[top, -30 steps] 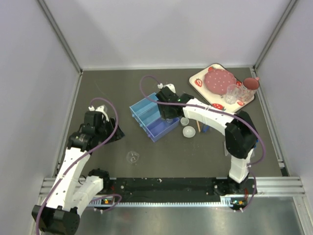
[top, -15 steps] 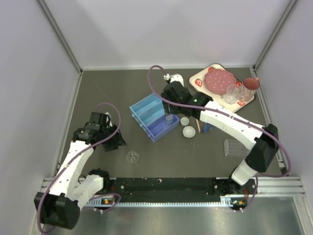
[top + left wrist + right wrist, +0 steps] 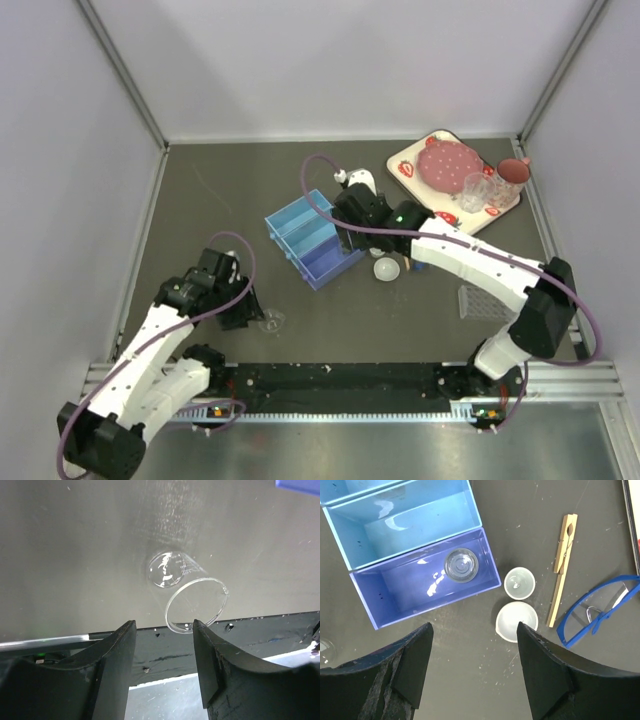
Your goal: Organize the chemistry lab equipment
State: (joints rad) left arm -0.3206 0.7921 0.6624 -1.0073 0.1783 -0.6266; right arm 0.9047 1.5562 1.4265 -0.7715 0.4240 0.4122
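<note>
A small clear beaker (image 3: 187,595) stands upright on the dark table, just beyond my open, empty left gripper (image 3: 164,630). In the top view the beaker (image 3: 271,322) is right beside the left gripper (image 3: 252,312). My right gripper (image 3: 475,630) is open and empty, hovering above the blue bins (image 3: 352,238). A clear round dish (image 3: 461,564) sits in the dark blue bin (image 3: 400,605). Two white dishes (image 3: 519,582) (image 3: 517,621) and the wooden tongs (image 3: 562,570) lie right of it. A clear well rack (image 3: 478,300) lies at the right.
A light blue bin (image 3: 400,520) adjoins the dark blue one. Blue safety glasses (image 3: 600,612) lie right of the tongs. The strawberry-print tray (image 3: 408,165) with pink plate and glasses is at the back right. The black front rail (image 3: 240,630) runs just past the beaker.
My left gripper has moved toward the near edge and right, up to the clear beaker. My right arm's elbow has swung out to the right while its gripper stays over the blue bins.
</note>
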